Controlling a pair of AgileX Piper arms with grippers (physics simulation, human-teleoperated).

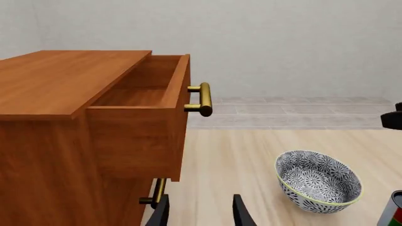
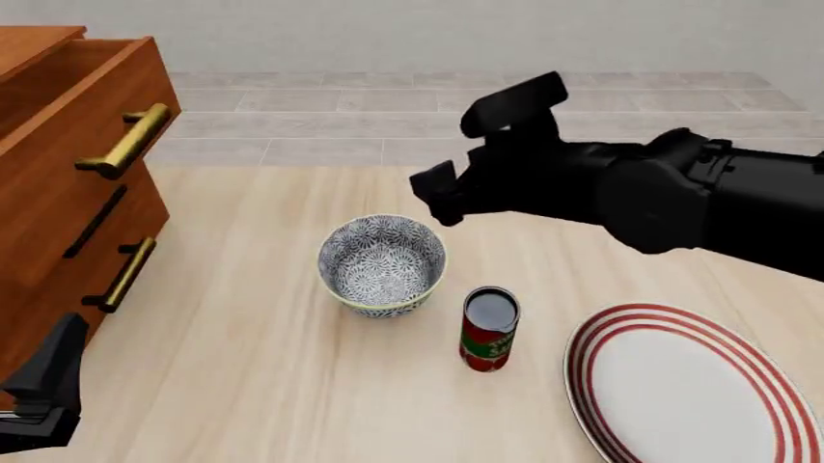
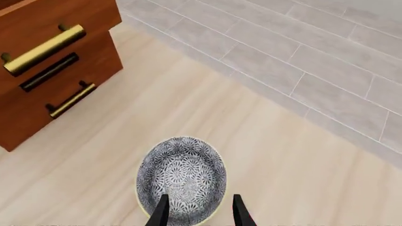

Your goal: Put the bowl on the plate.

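1. At the left edge of the pale wooden tabletop point(image 2: 258, 386) stands a reddish-brown wooden drawer cabinet point(image 2: 65, 193) with brass bar handles; its top drawer is pulled out.
2. The left gripper point(image 2: 45, 386) sits low at the near left corner, just beside the cabinet. In its wrist view two dark fingers point(image 1: 160, 212) stand apart with nothing between them, so it is released and empty.
3. The round deep bowl with a grey-and-white floral pattern and a pale yellowish rim point(image 2: 382, 264) rests upright near the middle of the tabletop, well apart from the cabinet.
4. My judgement: the bowl looks like stiff glazed ceramic, fairly light but slick and breakable. The sensible hold is the rim, one finger inside the wall and one outside, pinched firmly, since the curved outside offers no flat purchase.
5. Just beside the bowl, toward the right and a little nearer, stands a small red-and-green can with a dark open top point(image 2: 489, 328). It lies between bowl and plate, so the carry probably needs height to pass over it.
6. The right gripper point(image 2: 470, 154) hovers above the bowl's far side; its wrist view shows the parted fingers point(image 3: 238, 212) framing the bowl's rim point(image 3: 182, 179), released and not yet touching.
7. The large flat white plate with concentric red rings point(image 2: 696, 386) lies at the near right corner, bare.
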